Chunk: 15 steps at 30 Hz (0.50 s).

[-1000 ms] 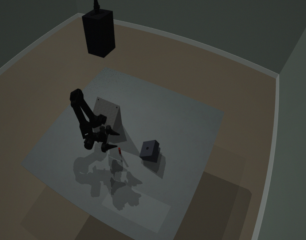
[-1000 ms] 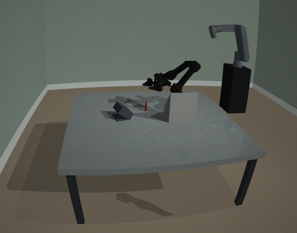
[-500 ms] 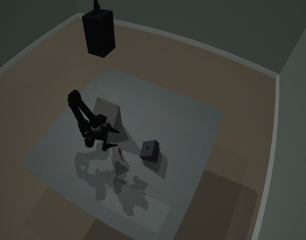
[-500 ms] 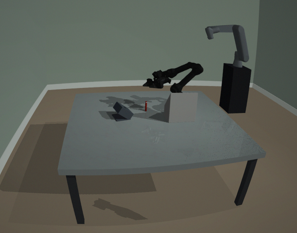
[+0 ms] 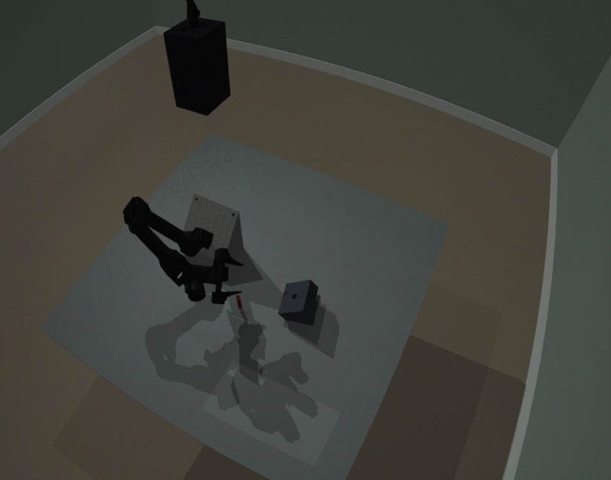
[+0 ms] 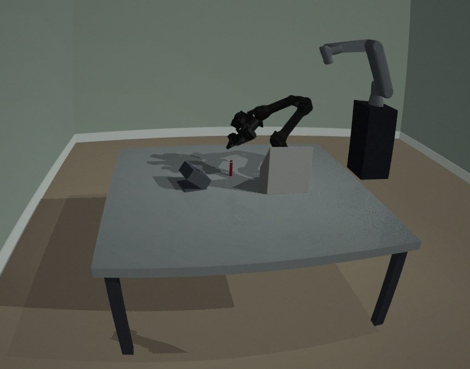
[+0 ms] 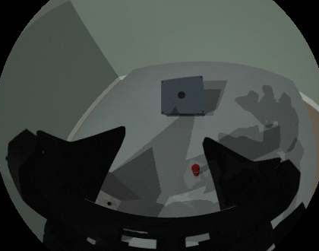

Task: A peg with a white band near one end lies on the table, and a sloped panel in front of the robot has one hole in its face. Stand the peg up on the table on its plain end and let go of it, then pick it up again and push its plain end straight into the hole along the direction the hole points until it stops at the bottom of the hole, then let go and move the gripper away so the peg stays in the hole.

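The red peg (image 5: 239, 301) (image 6: 230, 168) (image 7: 195, 168) stands upright on the table, its white band near the top end and its plain end down. The dark blue-grey sloped panel (image 5: 302, 305) (image 6: 198, 178) (image 7: 171, 103) has one round hole in its face, and nothing is in it. My gripper (image 5: 241, 278) (image 6: 229, 135) (image 7: 165, 136) is open and empty. It is raised above the table, tilted downward, with the peg below it and apart from the fingers. In the wrist view the peg shows near the right finger, with the panel beyond.
A larger pale wedge-shaped board (image 5: 212, 217) (image 6: 288, 170) (image 7: 102, 198) with small dark corner spots stands beside the arm's base. Shadows of the arm fall across the table (image 5: 347, 232) (image 6: 243, 234). Another arm (image 6: 378, 67) stands on a dark pedestal (image 5: 197, 67) (image 6: 370, 138) off the table.
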### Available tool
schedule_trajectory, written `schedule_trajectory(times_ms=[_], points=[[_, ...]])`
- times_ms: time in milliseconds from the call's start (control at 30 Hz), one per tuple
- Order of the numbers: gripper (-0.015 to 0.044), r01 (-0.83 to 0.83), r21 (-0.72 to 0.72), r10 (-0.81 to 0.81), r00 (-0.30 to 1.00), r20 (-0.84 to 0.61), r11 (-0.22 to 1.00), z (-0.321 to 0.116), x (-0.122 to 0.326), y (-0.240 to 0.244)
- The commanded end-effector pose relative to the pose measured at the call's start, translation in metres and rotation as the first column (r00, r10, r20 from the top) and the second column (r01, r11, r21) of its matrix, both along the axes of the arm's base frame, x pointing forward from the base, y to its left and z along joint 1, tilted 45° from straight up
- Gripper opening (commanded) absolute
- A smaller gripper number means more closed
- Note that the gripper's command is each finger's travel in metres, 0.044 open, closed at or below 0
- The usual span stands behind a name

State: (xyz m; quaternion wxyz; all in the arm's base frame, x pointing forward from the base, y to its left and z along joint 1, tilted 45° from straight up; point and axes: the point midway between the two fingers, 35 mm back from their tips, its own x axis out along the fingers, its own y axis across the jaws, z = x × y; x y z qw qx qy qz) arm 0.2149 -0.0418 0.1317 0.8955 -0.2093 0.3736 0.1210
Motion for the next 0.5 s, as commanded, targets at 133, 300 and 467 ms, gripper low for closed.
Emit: schedule_trajectory(times_ms=[133,300,467], points=[[0.044,0.116,-0.04,-0.122,0.967,-0.222,0.992,-0.018,0.0,-0.005],[0.044,0.182,-0.113,-0.21,0.918,-0.336,0.977,-0.025,-0.003,-0.01],[0.044,0.226,-0.219,-0.3,0.857,-0.418,0.949,-0.029,-0.005,-0.016]])
